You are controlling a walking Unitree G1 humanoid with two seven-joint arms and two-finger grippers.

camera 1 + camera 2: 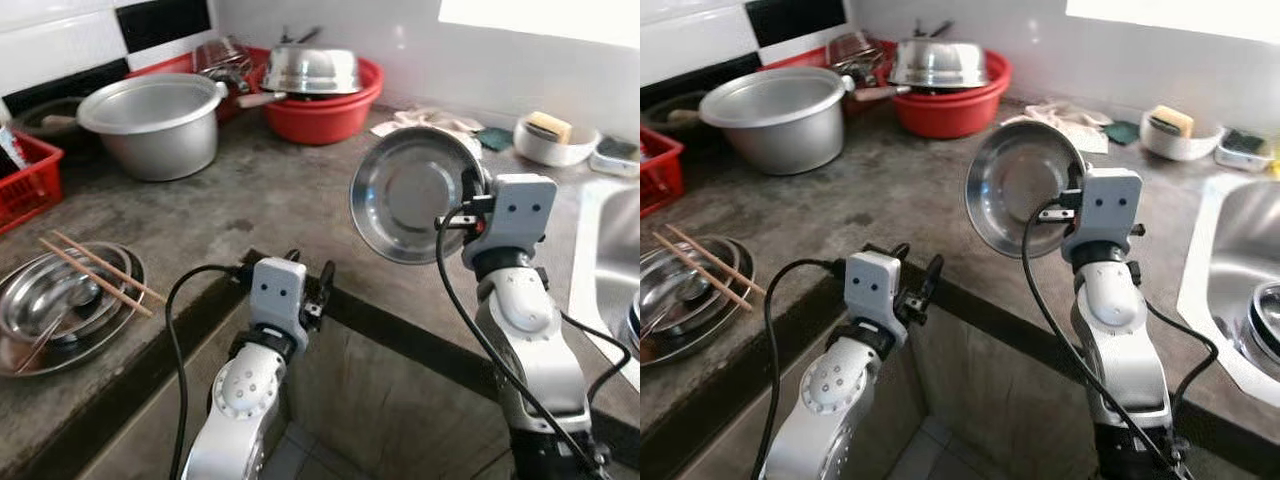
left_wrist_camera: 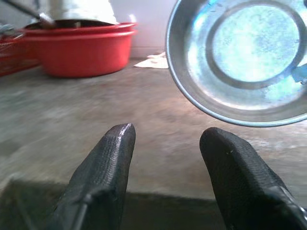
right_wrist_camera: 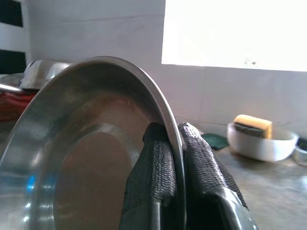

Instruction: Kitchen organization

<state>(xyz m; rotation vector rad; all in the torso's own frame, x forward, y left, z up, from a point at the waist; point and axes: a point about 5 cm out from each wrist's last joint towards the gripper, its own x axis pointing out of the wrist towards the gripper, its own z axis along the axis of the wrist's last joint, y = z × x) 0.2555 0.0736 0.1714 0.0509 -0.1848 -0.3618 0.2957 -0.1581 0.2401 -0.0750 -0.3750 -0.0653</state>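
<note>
My right gripper (image 3: 175, 143) is shut on the rim of a round steel plate (image 1: 408, 195), holding it on edge in the air above the grey counter (image 1: 270, 200), its hollow face turned toward me. The plate's rim sits between the two black fingers (image 3: 156, 163) in the right wrist view. My left gripper (image 2: 165, 139) is open and holds nothing, low at the counter's front edge (image 1: 300, 280). The plate (image 2: 240, 57) hangs ahead of it in the left wrist view.
A steel tray with chopsticks (image 1: 95, 275) lies at the near left. A large metal pot (image 1: 155, 120), a red basin with an upturned steel bowl (image 1: 320, 85), a red basket (image 1: 25, 185), a white bowl with sponge (image 1: 552, 135) and a sink (image 1: 615, 260) surround the counter.
</note>
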